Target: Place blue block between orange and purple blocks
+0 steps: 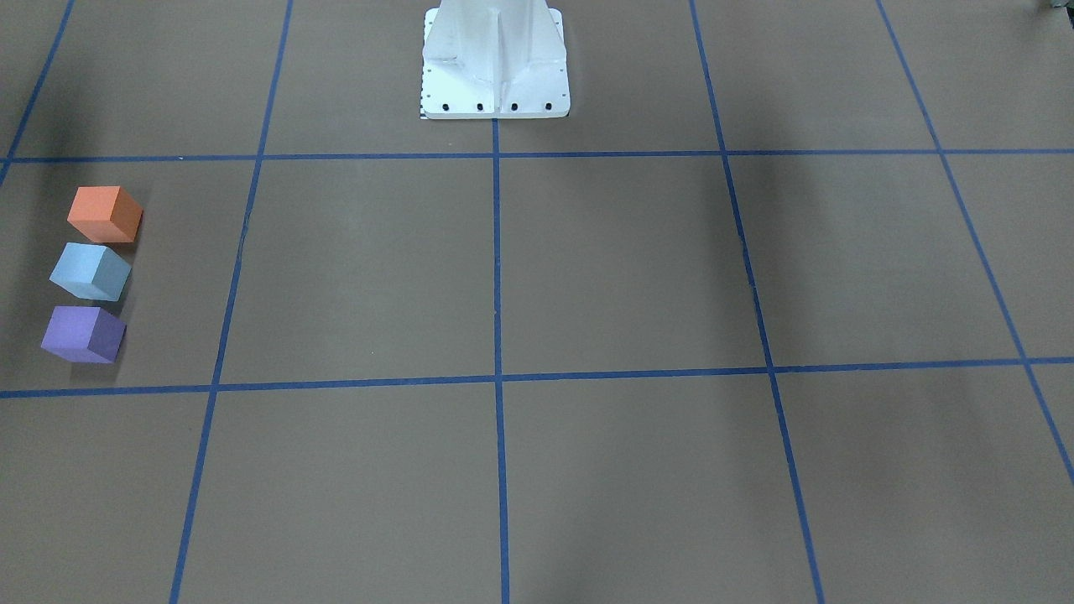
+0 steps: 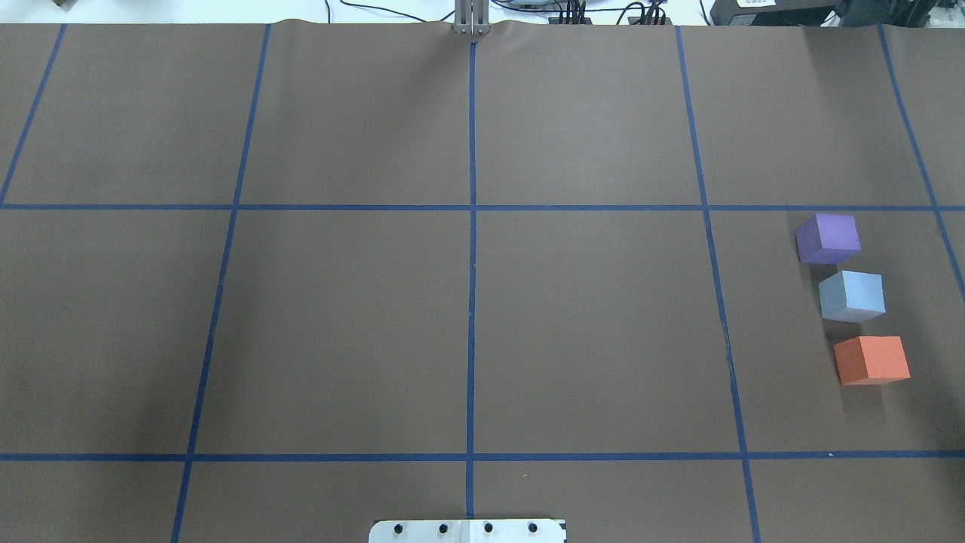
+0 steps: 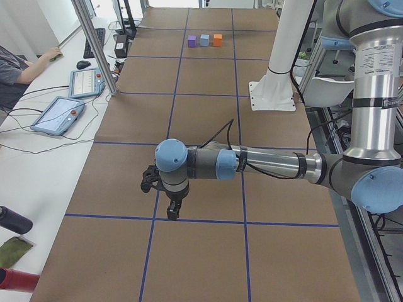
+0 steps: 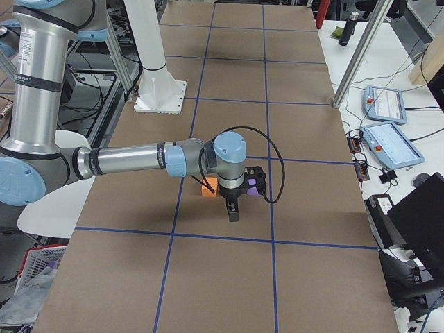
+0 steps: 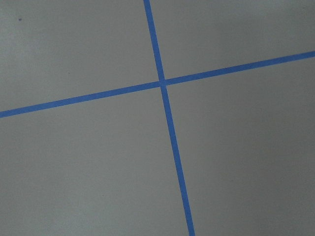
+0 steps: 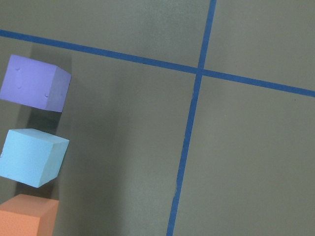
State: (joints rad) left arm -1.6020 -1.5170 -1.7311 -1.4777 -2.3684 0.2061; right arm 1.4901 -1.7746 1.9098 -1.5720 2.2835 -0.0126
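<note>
The blue block [image 2: 852, 296] sits on the table in a row between the purple block [image 2: 828, 238] and the orange block [image 2: 871, 360], with small gaps on both sides. The row also shows in the front view, with orange [image 1: 105, 214], blue [image 1: 91, 271] and purple [image 1: 84, 334], and in the right wrist view [image 6: 32, 157]. My right gripper [image 4: 232, 211] hangs above the table beside the blocks and hides the blue one in the right view. My left gripper [image 3: 173, 211] hangs over a tape crossing far from them. I cannot tell whether either gripper is open or shut.
Brown table paper carries a grid of blue tape lines [image 2: 472, 226]. The white robot base [image 1: 495, 63] stands at the middle of the robot's edge. An operator and teach pendants [image 3: 60, 113] are at a side bench.
</note>
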